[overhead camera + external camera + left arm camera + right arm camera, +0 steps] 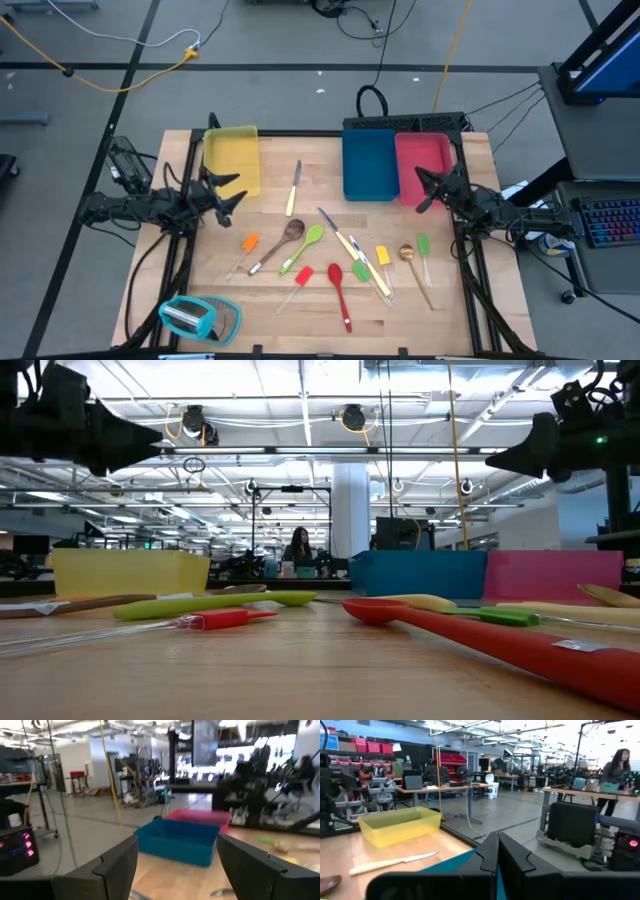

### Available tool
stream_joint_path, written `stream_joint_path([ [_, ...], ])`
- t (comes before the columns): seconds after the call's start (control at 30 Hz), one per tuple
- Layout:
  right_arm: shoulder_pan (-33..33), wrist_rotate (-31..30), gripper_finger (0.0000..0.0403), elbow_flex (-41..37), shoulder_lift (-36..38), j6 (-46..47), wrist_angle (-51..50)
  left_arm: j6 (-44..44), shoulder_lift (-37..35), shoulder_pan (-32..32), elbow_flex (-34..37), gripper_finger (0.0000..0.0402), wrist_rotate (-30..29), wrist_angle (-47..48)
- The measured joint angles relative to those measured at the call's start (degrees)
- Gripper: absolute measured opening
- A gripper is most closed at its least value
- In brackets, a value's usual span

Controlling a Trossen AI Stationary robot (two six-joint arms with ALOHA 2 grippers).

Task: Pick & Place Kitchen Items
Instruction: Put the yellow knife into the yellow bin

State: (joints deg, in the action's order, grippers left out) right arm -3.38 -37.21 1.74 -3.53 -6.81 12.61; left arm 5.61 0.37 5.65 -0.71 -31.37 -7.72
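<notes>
Several utensils lie flat on the wooden table [300,310]: a cream-handled knife [293,189], a brown wooden spoon [279,244], a green spoon [304,247], a red spoon [340,291], small orange [246,246], red, yellow [382,257] and green spatulas [423,246], and a gold spoon [410,258]. My left gripper [232,190] is open and empty at the left side, by the yellow tray [232,158]. My right gripper [420,185] is shut and empty over the pink tray [423,165].
A blue tray [369,164] stands between the yellow and pink ones at the far edge. A teal-and-clear rounded object [197,318] sits at the near left corner. A person sits at a desk in the room beyond [299,547].
</notes>
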Motion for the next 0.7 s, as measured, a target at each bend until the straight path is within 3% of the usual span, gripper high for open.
stream_joint_path([
  [0.27, 0.0, 0.51, 0.0, -0.01, -0.02, -11.65, 7.79, -3.9, 0.01, 0.0, 0.0, 0.0273, -2.11, -0.27],
  [0.5, 0.0, 15.11, 0.0018, -0.02, -0.63, -7.33, 11.27, -4.42, -0.01, 0.0, 0.0, 0.0273, 1.31, -5.57],
  [0.7, 0.0, 18.09, 0.0069, 0.0, -5.46, -1.79, 15.07, -4.24, 3.44, 0.0, 0.0, 0.0273, 4.41, -12.59],
])
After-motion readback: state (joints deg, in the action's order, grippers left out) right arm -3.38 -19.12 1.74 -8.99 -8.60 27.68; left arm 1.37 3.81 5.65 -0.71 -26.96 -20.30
